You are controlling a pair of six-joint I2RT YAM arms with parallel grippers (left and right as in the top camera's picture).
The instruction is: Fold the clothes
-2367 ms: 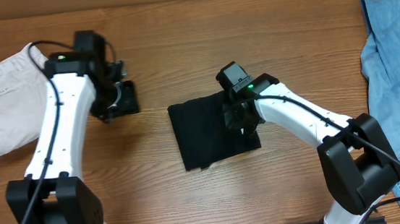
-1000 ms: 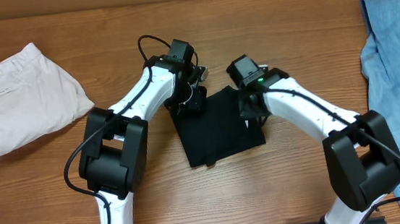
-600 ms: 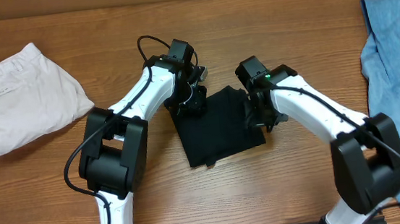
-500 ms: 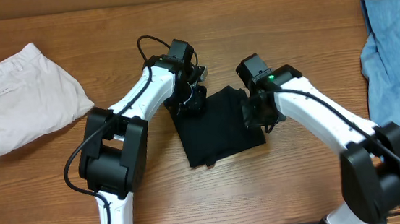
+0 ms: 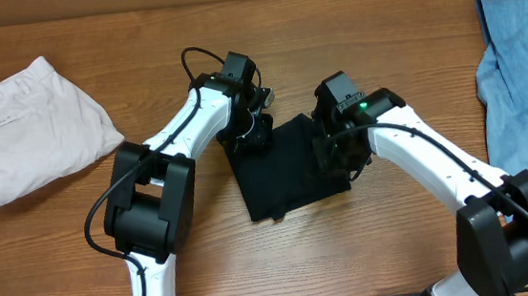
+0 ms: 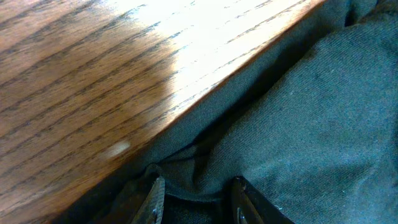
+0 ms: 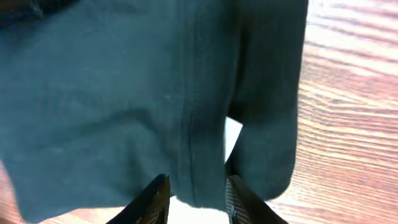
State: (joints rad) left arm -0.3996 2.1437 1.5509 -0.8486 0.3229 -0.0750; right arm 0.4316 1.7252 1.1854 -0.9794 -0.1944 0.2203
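Note:
A black garment (image 5: 285, 170) lies folded into a rough square at the table's centre. My left gripper (image 5: 255, 130) is at its far left corner; in the left wrist view the fingers (image 6: 198, 196) are part open around a bunched fold of the dark cloth (image 6: 298, 124). My right gripper (image 5: 334, 156) is at the garment's right edge. In the right wrist view its fingers (image 7: 196, 196) are still apart, closing above the cloth (image 7: 112, 93), which lies on the wood.
A folded white garment (image 5: 23, 131) lies at the far left. A blue denim garment (image 5: 523, 97) lies spread along the right edge. Bare wooden table (image 5: 284, 261) shows in front of the black garment.
The left arm came over from the white garment to the black garment's corner, then stayed still. My right gripper shifted along the right edge and does not hold the cloth yet.

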